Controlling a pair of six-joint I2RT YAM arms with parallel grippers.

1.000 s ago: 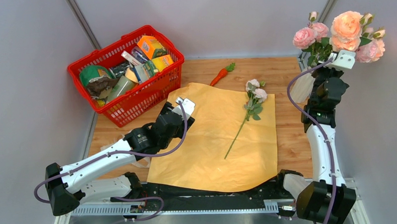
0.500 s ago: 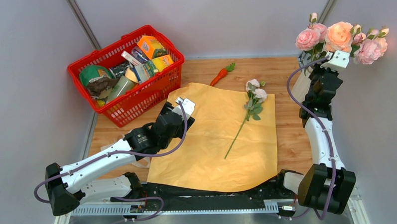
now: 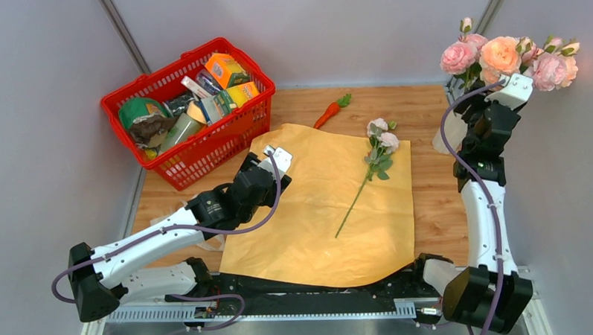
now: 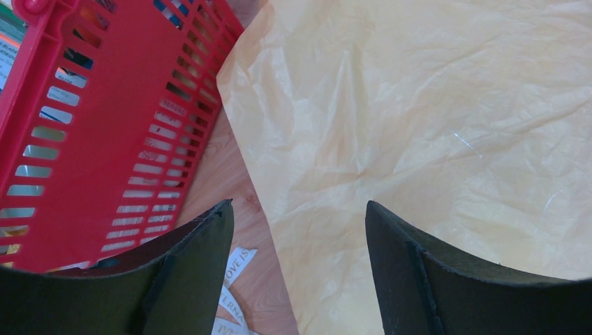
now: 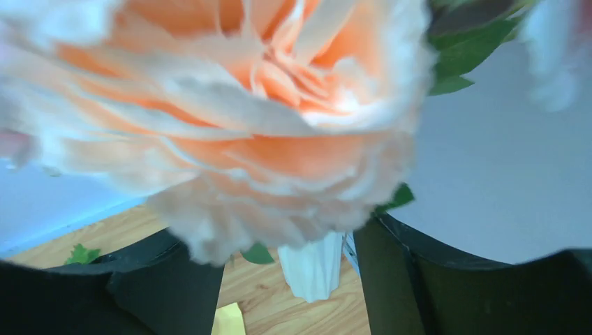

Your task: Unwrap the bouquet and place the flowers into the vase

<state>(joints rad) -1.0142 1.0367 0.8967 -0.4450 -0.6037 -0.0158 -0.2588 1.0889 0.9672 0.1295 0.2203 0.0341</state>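
The bouquet's tan-yellow wrapping paper (image 3: 317,211) lies spread flat mid-table. One flower (image 3: 373,165) with pale pink blooms lies on it, stem toward me. The other flowers (image 3: 502,52), pink and peach, stand bunched over the white ribbed vase (image 3: 446,135) at the back right. My right gripper (image 3: 484,94) sits just under those blooms. In its wrist view its fingers stand apart, the peach bloom (image 5: 230,91) overhead and the vase (image 5: 314,269) between them. My left gripper (image 3: 266,162) hovers open over the paper's left edge (image 4: 279,174), holding nothing.
A red basket (image 3: 187,112) full of groceries stands at the back left, close to the left gripper. A toy carrot (image 3: 331,111) lies behind the paper. Printed white ribbon (image 4: 234,279) lies on the wood by the paper's left edge. Grey walls close in on both sides.
My right gripper has gone from shut to open. The bunch of flowers has shifted a little left and down at the vase. The left arm has stayed still.
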